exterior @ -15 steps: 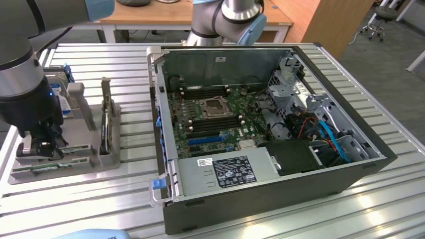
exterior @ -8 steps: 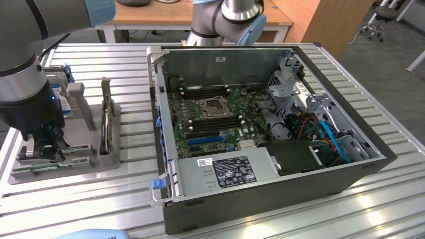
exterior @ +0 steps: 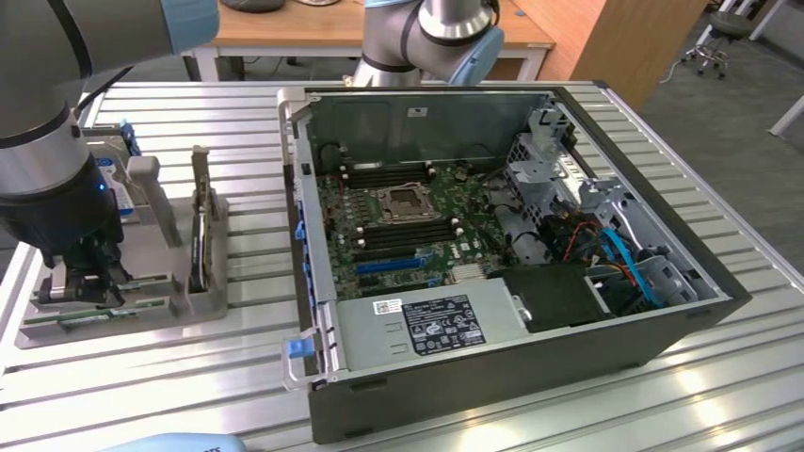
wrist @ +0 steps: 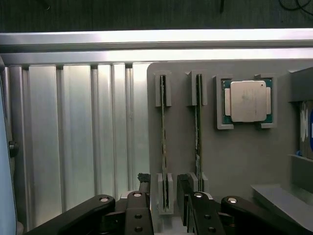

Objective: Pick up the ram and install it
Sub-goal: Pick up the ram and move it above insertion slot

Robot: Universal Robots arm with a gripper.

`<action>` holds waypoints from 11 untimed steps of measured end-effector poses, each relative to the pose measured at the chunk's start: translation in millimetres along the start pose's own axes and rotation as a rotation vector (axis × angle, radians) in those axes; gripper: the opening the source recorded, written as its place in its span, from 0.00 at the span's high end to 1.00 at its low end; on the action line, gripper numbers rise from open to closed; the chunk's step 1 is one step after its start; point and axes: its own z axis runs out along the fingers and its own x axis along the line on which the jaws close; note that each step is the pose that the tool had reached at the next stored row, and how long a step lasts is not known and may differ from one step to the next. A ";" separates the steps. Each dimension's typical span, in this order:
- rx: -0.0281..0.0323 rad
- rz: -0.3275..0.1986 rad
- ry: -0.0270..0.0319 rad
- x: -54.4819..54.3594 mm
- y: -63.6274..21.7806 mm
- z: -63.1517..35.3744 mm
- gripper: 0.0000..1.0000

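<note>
Noted at the pincer (wrist: 166, 198): part open, nothing gripped, poised astride the ram (wrist: 163, 137), no contact confirmed. Found standing on edge in the grey holder tray (wrist: 234, 161) on the worktop (wrist: 78, 137), beside a second stick (wrist: 198, 127) and the processor (wrist: 248, 100). Judged at the approach stage: not lifted, not seated in the motherboard (exterior: 364, 202) of the open computer case (exterior: 528, 367), well apart.

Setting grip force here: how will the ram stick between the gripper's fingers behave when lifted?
The ram stick is a thin board on edge: probably light, stiff lengthwise, fragile if bent sideways. Slotted ends in the grey holder suggest a tilted lift could bind. The open gripper straddles one end, so it may droop.
</note>
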 end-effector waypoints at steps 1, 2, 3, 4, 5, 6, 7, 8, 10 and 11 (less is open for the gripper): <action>0.0000 0.000 -0.0001 -0.1 0.2 0.3 0.65; 0.0002 0.000 -0.0002 -0.1 0.4 0.6 0.65; 0.0002 0.000 -0.0002 -0.1 0.6 0.9 0.65; 0.0001 0.000 -0.0001 -0.1 1.0 1.1 0.65; 0.0001 0.000 -0.0002 -0.2 1.3 1.4 0.65; 0.0001 0.000 -0.0001 -0.2 1.7 1.7 0.65; 0.0000 0.000 0.0000 -0.3 1.9 1.8 0.65; 0.0000 0.000 0.0000 -0.3 1.9 1.8 0.65; -0.0001 0.000 0.0001 -0.3 1.9 1.9 0.65; 0.0000 0.000 0.0000 -0.5 2.0 2.0 0.65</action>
